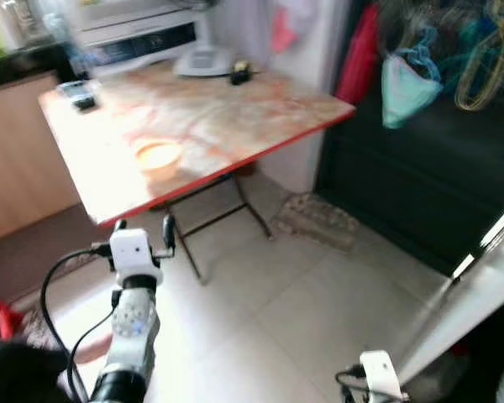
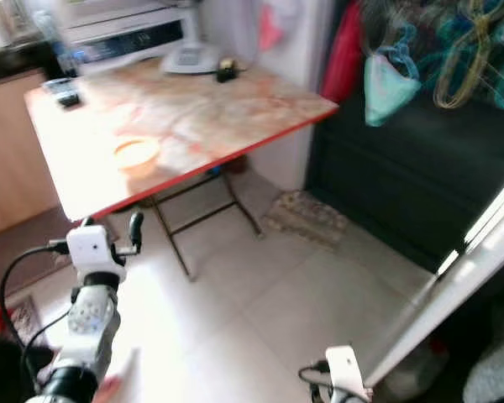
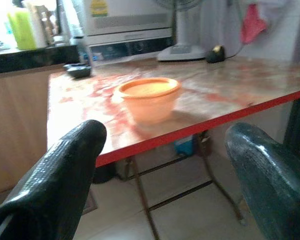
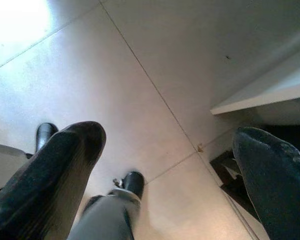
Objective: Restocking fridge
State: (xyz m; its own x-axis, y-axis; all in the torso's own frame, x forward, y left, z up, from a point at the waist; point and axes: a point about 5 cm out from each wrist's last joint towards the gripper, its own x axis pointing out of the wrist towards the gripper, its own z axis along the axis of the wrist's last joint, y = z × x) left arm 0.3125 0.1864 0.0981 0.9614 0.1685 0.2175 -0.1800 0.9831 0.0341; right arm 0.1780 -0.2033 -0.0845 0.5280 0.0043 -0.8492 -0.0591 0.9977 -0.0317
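An orange lidded bowl [image 1: 158, 155] stands near the front edge of a folding table [image 1: 235, 117] with a red rim and a marbled top. My left gripper [image 1: 143, 228] is raised in front of the table, slightly higher than its edge and short of the bowl. It is open and empty. Through the left wrist view the bowl [image 3: 149, 97] sits between and beyond the two black fingers [image 3: 60, 175]. My right gripper [image 4: 167, 165] hangs low at the right, open, pointing at the tiled floor. A white door edge [image 1: 479, 294] slants in at the lower right.
At the table's far end are a fan base [image 1: 203, 60], a small black object [image 1: 239, 75] and dark items [image 1: 80, 96]. A white appliance [image 1: 130, 34] sits behind. A doormat [image 1: 315, 220] lies by a dark cabinet [image 1: 420, 176] hung with clothes [image 1: 403, 84].
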